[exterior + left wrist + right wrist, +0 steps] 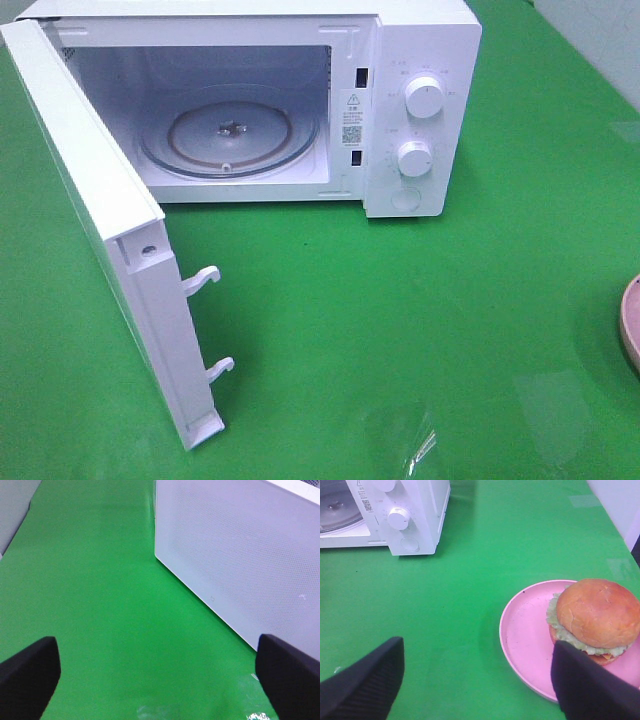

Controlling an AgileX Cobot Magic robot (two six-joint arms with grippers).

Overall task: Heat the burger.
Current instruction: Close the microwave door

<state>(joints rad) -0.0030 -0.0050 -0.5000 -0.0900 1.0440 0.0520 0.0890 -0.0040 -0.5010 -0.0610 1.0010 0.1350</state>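
White microwave (300, 100) sits at the back of the green table (400, 320), door (110, 250) swung fully open toward the left, glass turntable (228, 137) bare inside. Two dials (425, 98) on the right control panel.

Overhead view shows neither arm and no burger, only a sliver of the pink plate (631, 325) at the right edge.

Right wrist view fills that gap: burger (595, 620) sits on the pink plate, toward its far-from-microwave side, lettuce visible under the bun, well apart from the microwave. Right gripper (480, 680) hovers near the plate, jaws wide apart, nothing between them; one fingertip overlaps the plate rim in the picture, contact unclear.

Left wrist view: left gripper (160, 672) spread wide, empty, over bare green table beside the perforated outer face of the door. Only the fingertips (30, 672) show.
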